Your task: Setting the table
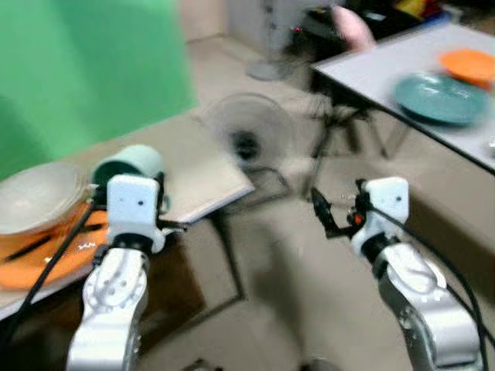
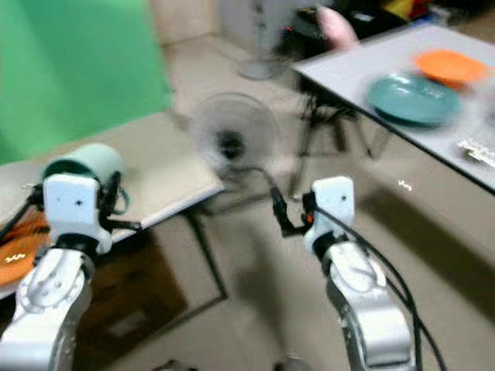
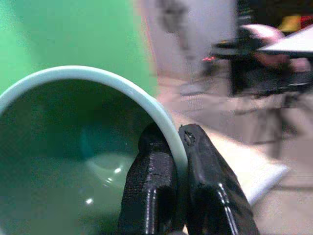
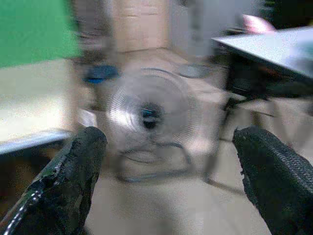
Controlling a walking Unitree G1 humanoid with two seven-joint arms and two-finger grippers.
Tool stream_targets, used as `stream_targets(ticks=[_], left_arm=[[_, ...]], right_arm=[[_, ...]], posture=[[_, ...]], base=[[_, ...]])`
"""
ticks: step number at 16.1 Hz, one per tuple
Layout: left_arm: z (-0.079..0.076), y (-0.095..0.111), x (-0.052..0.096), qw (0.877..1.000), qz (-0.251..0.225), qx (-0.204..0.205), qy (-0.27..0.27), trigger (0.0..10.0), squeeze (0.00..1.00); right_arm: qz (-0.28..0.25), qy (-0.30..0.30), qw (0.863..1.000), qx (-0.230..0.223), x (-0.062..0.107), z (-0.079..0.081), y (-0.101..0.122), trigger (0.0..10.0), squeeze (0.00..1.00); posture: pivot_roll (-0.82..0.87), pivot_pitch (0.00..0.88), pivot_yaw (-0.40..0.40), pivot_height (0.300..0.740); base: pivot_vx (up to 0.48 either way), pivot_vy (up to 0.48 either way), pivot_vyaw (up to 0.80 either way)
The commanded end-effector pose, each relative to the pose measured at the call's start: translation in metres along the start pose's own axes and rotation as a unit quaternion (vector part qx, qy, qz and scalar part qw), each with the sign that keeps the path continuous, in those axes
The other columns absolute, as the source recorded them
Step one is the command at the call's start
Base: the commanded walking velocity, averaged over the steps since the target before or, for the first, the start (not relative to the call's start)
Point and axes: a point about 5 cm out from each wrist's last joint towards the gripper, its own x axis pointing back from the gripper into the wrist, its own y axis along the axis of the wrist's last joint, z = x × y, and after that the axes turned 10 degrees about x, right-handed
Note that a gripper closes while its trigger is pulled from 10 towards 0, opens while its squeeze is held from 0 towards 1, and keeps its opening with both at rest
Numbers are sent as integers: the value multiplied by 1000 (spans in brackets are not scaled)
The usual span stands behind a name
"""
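Observation:
My left gripper (image 3: 178,143) is shut on the rim of a mint-green mug (image 3: 73,147), one finger inside and one outside. In the left eye view the mug (image 1: 128,165) is lifted at the near table's edge, just behind my left wrist. My right gripper (image 4: 166,147) is open and holds nothing; it hangs over the floor (image 1: 326,213) between the two tables. On the grey table (image 1: 371,66) at the right lie a teal plate (image 1: 439,97) and an orange plate (image 1: 468,63). The views are blurred.
The beige table (image 1: 193,170) at the left bears a pale bowl (image 1: 39,193) and an orange plate (image 1: 46,259) with a dark utensil on it. A floor fan (image 1: 247,135) stands between the tables. A green screen (image 1: 85,69) rises behind.

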Motion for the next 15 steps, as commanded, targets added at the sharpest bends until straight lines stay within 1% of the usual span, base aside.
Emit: stream_targets(ticks=[1,2,6,8,10,11,12,15], left_arm=[[-3,4,0,1000,-9,1,-9,10000,0],[-5,3,0,1000,-6,4,-13,10000,0],[-11,-3,-2,999,-5,-25,-30,10000,0],[-13,0,-6,999,-10,-6,-30,10000,0],[-14,1,-6,999,-14,-6,-43,10000,0],[-15,2,-7,999,-14,18,-40,10000,0],[-15,3,-8,999,-16,28,-40,10000,0],[-19,2,-5,998,-14,18,-61,10000,0]], right_arm=[[8,-23,1000,-1,0,-9,-1,10000,0],[10,-26,1000,0,0,-13,-1,10000,0],[14,-42,999,11,2,-23,-1,10000,0],[17,-57,998,13,5,-31,-2,10000,0],[18,-67,997,12,7,-33,-2,10000,0],[19,-75,997,9,8,-33,-2,10000,0],[20,-77,997,9,10,-33,-1,10000,0],[20,-76,997,11,11,-33,-1,10000,0]], posture=[[-101,46,56,740],[-108,48,56,740],[-134,51,68,740],[-139,42,69,740],[-149,39,69,740],[-152,39,69,740],[-152,38,69,740],[-157,35,67,740]], base=[[0,0,-744],[0,0,-744],[0,0,-744],[0,0,-744],[0,0,-744],[0,0,-744],[0,0,-744],[266,0,-746]])
